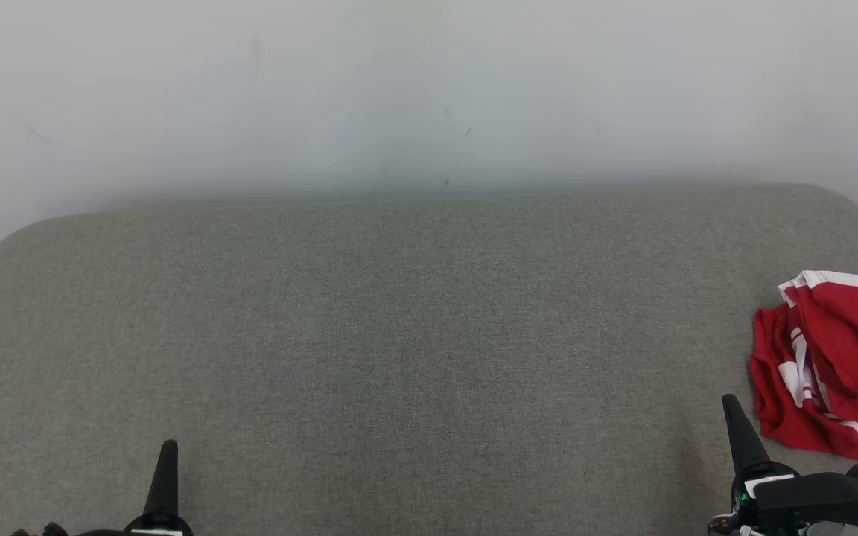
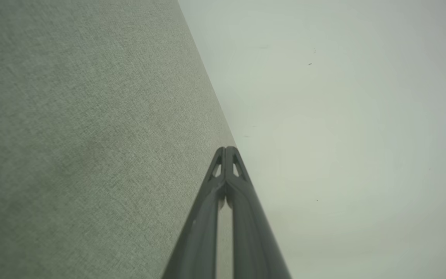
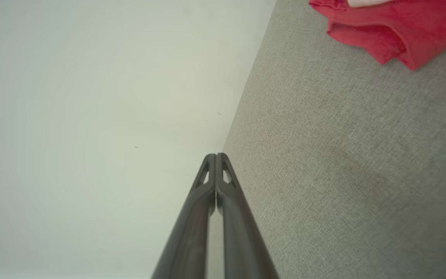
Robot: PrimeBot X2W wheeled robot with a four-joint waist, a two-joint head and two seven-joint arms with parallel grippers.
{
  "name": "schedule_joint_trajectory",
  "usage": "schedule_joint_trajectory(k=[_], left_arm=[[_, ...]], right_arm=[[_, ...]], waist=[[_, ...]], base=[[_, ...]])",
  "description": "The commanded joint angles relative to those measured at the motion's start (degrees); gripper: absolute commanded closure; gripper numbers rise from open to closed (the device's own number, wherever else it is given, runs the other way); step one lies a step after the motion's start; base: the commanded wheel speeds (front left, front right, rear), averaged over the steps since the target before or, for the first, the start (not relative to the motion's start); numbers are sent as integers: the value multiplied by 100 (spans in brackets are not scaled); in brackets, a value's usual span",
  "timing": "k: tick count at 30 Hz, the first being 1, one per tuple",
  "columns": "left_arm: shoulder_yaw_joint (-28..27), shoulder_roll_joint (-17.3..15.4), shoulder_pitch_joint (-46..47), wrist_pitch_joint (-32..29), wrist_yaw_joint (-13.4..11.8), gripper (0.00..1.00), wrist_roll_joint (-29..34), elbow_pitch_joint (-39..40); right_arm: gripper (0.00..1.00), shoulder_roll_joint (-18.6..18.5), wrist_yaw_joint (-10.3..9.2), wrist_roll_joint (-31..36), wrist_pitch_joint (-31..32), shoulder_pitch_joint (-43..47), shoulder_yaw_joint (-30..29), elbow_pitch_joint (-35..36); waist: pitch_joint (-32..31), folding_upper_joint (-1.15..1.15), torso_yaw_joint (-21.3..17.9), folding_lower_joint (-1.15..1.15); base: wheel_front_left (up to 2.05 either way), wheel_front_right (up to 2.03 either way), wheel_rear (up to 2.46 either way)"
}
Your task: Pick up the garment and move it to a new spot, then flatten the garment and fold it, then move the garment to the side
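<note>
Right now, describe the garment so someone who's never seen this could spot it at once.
A wide grey fabric surface stands before a pale wall. At its right edge, beside the right gripper, lies the garment, crumpled. It is the one red thing, trimmed with white stripes.

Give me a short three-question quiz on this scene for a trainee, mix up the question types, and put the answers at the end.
1. True or false: the garment lies crumpled at the robot's right on the grey surface.
2. Pick one. The right jaws are: A) shut on the garment, B) shut and empty, beside the garment, C) wide open above it.
3. Fill in the blank: the garment is red with ___ stripes.

Key: 1 true; 2 B; 3 white.
</note>
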State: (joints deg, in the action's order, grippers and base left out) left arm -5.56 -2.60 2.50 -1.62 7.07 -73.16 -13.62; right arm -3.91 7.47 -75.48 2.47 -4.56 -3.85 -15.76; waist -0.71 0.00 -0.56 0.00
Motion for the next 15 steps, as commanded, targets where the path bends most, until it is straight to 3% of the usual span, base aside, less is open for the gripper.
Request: schedule_joint_trajectory(k=[1,15], left_arm=[[-19,-33,128,-47,22,100,-158,24],[-53,-36,240,-216,37,100,-818,-4]], right_arm=[[100,17,3,-142,30,-63,-38,52],[100,52,4,-720,175,-126,-129,110]], waist=[[4,0,2,0],[32,0,20,0]], base=[[0,0,0],[0,0,0]])
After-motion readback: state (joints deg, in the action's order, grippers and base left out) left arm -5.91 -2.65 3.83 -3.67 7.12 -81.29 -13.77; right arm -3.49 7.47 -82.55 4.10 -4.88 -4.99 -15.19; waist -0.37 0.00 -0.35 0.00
